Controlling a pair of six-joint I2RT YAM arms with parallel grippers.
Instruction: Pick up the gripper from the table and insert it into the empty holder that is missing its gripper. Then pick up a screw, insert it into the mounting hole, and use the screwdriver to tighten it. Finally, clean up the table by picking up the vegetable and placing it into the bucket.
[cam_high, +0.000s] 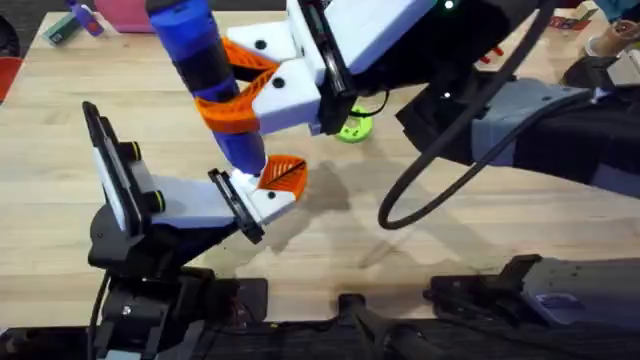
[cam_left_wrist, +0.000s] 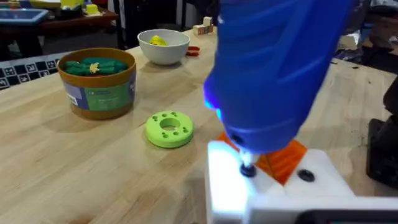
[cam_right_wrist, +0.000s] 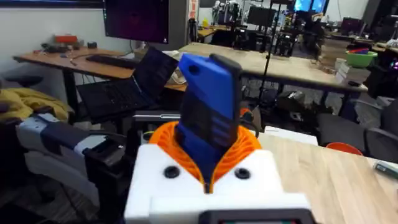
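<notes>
Tightening step, it seems — the right gripper (cam_high: 265, 95) clamps the blue cylindrical power screwdriver (cam_high: 205, 70), bit down on the white plastic holder (cam_left_wrist: 261, 186) bearing its orange wedge gripper (cam_high: 283, 175). Left claw: cannot tell. Next — lift the screwdriver away.

No text, brand or number can be read anywhere. The bucket (cam_left_wrist: 97, 83) carries a pale label on its tan side, but its print is too small and soft to make out. Just beyond the bucket, at the edge of the counter (cam_left_wrist: 74, 168), lies a strip of black-and-white square marker patterns (cam_left_wrist: 25, 67), which hold no letters or digits. The screwdriver (cam_left_wrist: 273, 68) shows no marking on its blue body. In the room behind the screwdriver, the lit screens (cam_right_wrist: 308, 5) are too far off to read.
</notes>
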